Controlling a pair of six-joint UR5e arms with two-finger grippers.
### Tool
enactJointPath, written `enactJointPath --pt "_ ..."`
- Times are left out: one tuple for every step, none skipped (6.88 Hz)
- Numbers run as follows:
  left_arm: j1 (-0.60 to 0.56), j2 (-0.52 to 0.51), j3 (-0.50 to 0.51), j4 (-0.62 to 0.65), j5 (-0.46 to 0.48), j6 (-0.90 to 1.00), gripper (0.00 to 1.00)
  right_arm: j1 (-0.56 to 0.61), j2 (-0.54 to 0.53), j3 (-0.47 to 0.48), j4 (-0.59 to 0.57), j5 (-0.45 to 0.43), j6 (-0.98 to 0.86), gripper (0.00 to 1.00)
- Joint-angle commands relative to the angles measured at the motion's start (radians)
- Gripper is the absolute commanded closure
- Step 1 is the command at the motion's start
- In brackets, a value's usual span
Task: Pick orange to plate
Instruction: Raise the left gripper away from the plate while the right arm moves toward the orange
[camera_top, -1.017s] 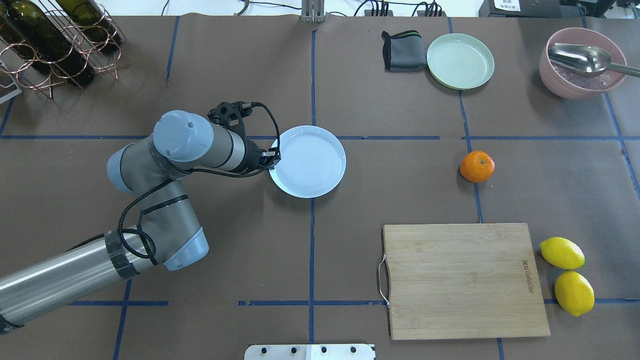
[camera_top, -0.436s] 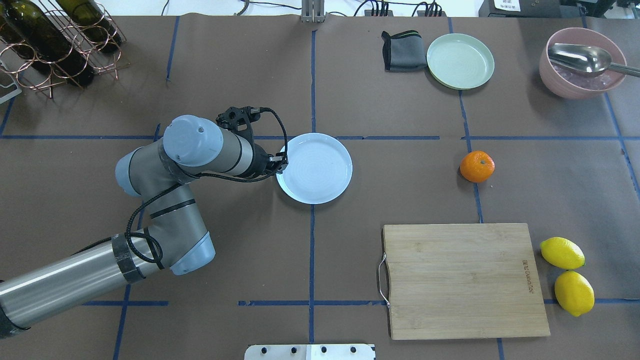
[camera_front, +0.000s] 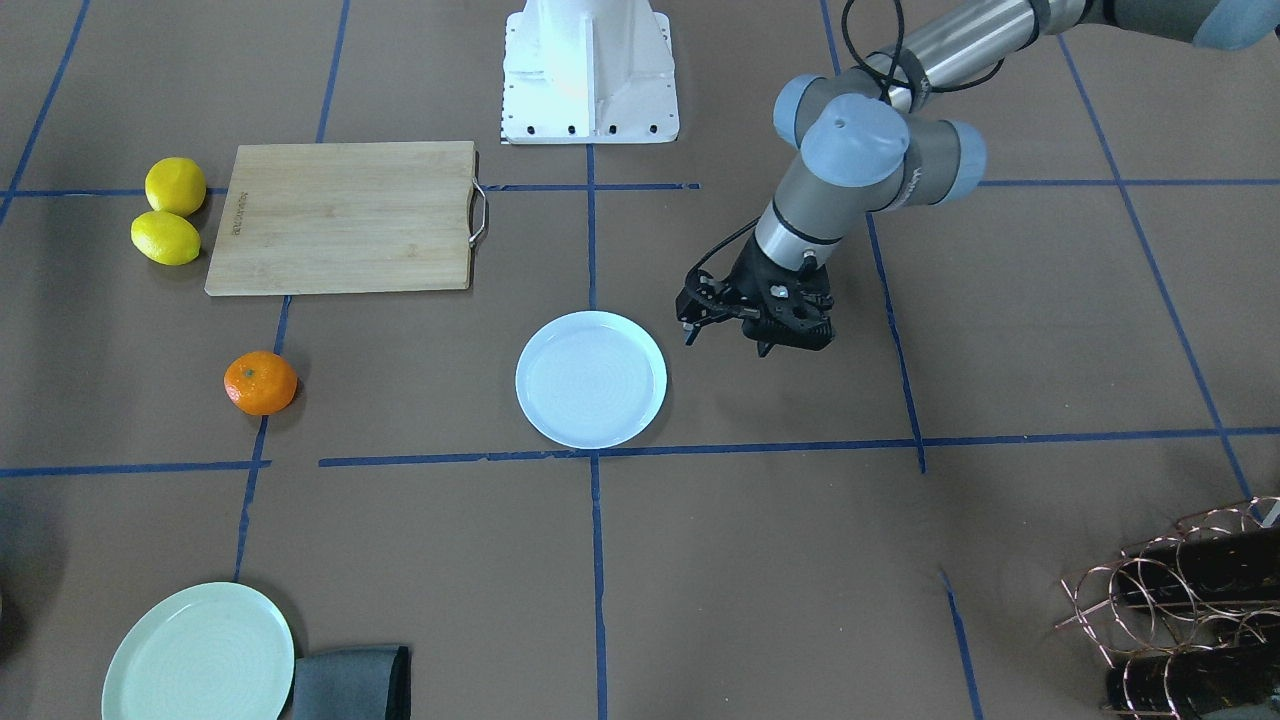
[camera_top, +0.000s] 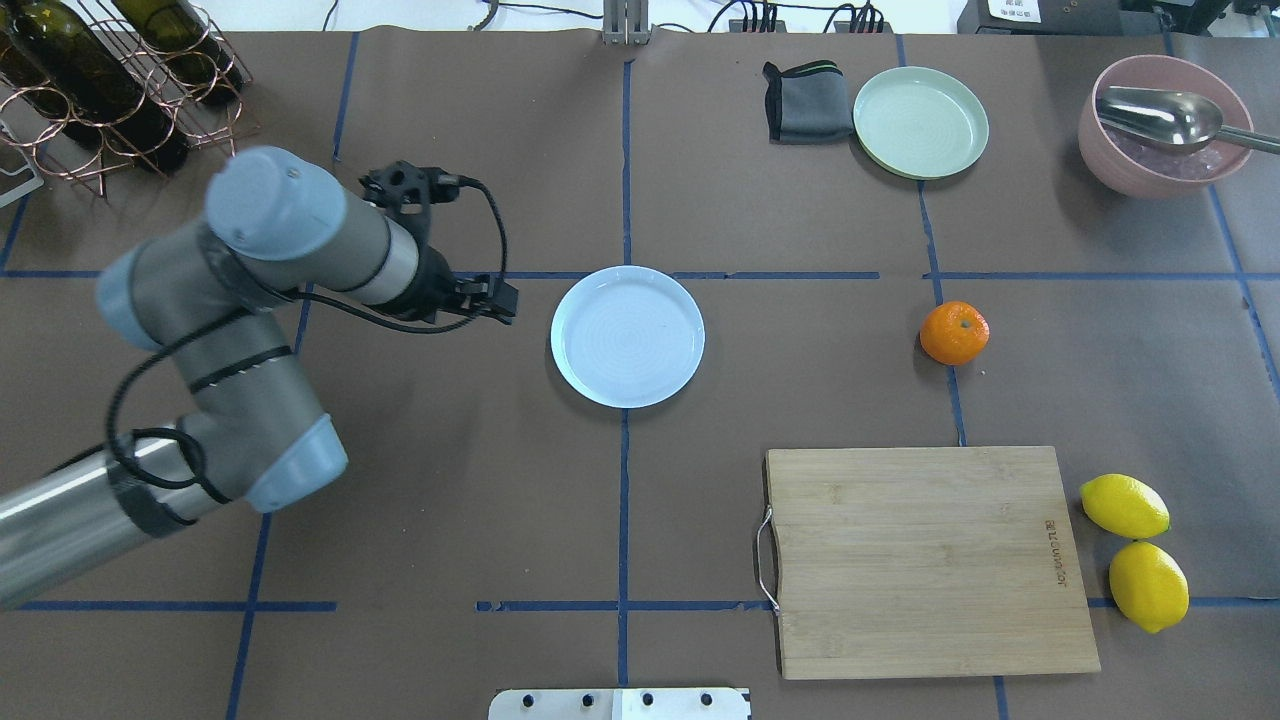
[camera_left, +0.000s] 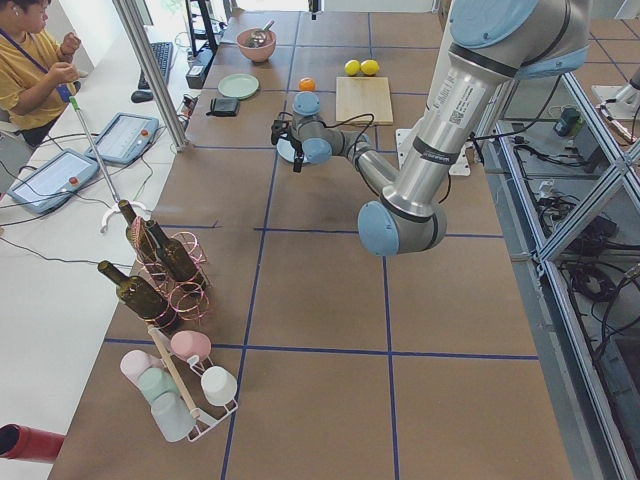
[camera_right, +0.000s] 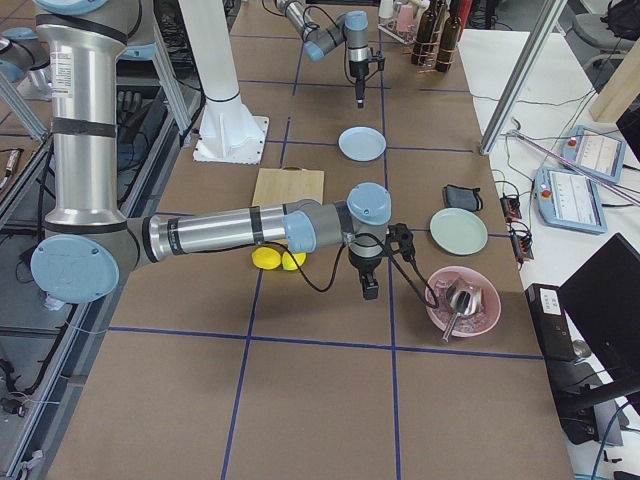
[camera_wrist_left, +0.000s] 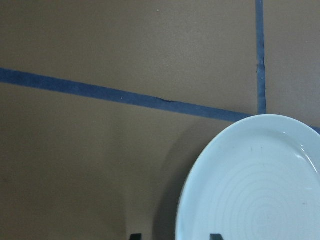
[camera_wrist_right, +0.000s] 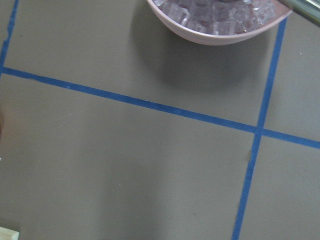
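Observation:
The orange (camera_top: 954, 333) sits alone on the brown mat, right of centre, also seen in the front view (camera_front: 260, 382). The pale bluish plate (camera_top: 627, 336) lies flat at the table's middle with nothing on it. My left gripper (camera_top: 503, 299) hovers just left of the plate, apart from its rim, open and holding nothing. In the left wrist view its two fingertips (camera_wrist_left: 172, 236) straddle the plate (camera_wrist_left: 255, 185) edge below. My right gripper (camera_right: 370, 288) shows only in the right side view, near the pink bowl; it is open.
A wooden cutting board (camera_top: 920, 560) lies at the near right with two lemons (camera_top: 1125, 506) beside it. A mint-green plate (camera_top: 920, 122), grey cloth (camera_top: 805, 100) and pink bowl (camera_top: 1165, 150) with a spoon stand at the back right. A bottle rack (camera_top: 100, 90) fills the back left corner.
My left gripper first pushed the plate slightly right while holding its rim. It then let go and drew back to the left; the plate stays put.

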Motion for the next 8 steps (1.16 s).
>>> enactJointPath --pt "-0.206 0.155 -0.178 0.176 -0.083 0.327 0.00 -0.046 0.035 0.027 0.004 0.013 0.013 0.00" --pt "-0.326 0.254 -0.183 0.178 -0.137 0.547 0.00 -0.062 0.050 0.048 0.002 0.008 0.068 0.00" --pt "-0.441 0.336 -0.165 0.179 -0.202 0.684 0.00 -0.062 0.078 0.049 0.002 0.008 0.111 0.00" --pt "-0.526 0.416 -0.163 0.179 -0.217 0.793 0.00 -0.063 0.102 0.049 0.001 0.006 0.111 0.00" --pt "-0.621 0.497 -0.163 0.181 -0.232 0.884 0.00 -0.070 0.110 0.047 0.002 -0.004 0.110 0.00" --pt "-0.698 0.587 -0.160 0.175 -0.292 1.000 0.00 -0.076 0.125 0.047 0.001 -0.006 0.111 0.00" --pt "-0.793 0.638 -0.129 0.182 -0.326 1.153 0.00 -0.088 0.135 0.044 0.001 -0.006 0.111 0.00" --pt "-0.839 0.692 -0.122 0.193 -0.338 1.176 0.00 -0.100 0.145 0.041 -0.001 -0.006 0.113 0.00"
